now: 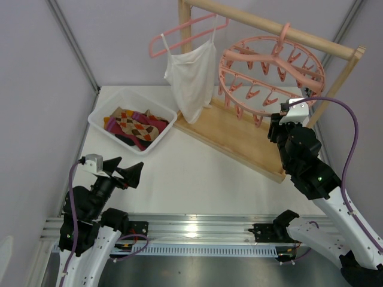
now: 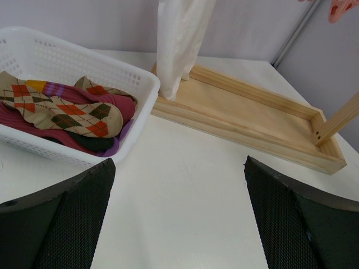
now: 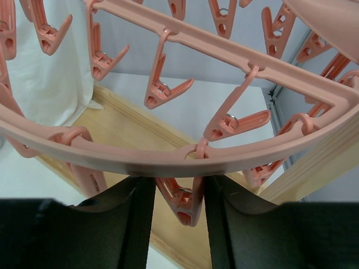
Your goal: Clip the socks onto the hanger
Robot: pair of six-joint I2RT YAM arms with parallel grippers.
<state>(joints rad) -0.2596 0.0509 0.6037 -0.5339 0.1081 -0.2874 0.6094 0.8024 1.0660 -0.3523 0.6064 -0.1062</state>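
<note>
Right gripper [image 3: 179, 197] is nipped onto a stiff, springy clip [image 3: 184, 210] dangling from the hanger [image 3: 168, 161] ring just above it. Left gripper [image 2: 179, 216] gapes wide and empty. The socks [image 2: 67, 112], which look soft, light and floppy, lie ahead and to its left in a basket [image 2: 84, 63]; best pinched at a cuff

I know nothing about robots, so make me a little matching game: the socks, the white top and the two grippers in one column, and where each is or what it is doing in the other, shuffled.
Column one
1. socks
2. white top
3. left gripper
4. right gripper

Column two
A. pinching a pink clip on the round hanger
B. piled in the white basket
C. wide open above the table
D. hanging from the thin pink coat hanger

Pairs: 1-B, 2-D, 3-C, 4-A
</note>
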